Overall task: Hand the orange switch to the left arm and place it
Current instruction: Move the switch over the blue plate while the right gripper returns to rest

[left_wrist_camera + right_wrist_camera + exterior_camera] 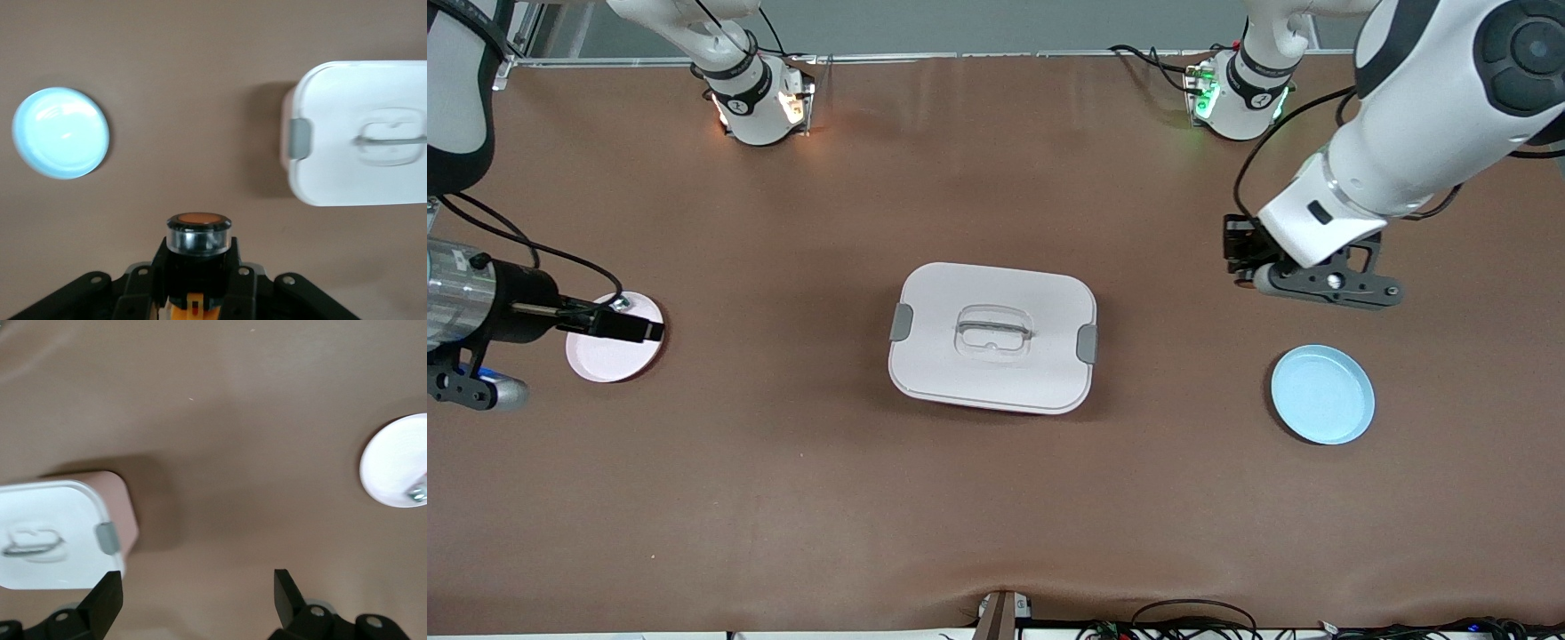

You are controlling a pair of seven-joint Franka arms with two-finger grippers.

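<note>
My left gripper (197, 261) is shut on the orange switch (197, 231), whose black body sits between the fingers with its round orange cap facing out. In the front view the left gripper (1240, 258) hangs over bare table, between the box (992, 336) and the left arm's end, and the switch is hidden there. The white box with grey clips lies at the table's middle and shows in both wrist views (363, 133) (50, 535). My right gripper (645, 329) is open and empty over the pink plate (605, 360); its fingers (107, 600) stand wide apart.
A blue plate (1322, 394) lies toward the left arm's end, nearer the front camera than the left gripper; it shows in the left wrist view (60, 133). A small silver piece (620, 303) lies on the pink plate (393, 460).
</note>
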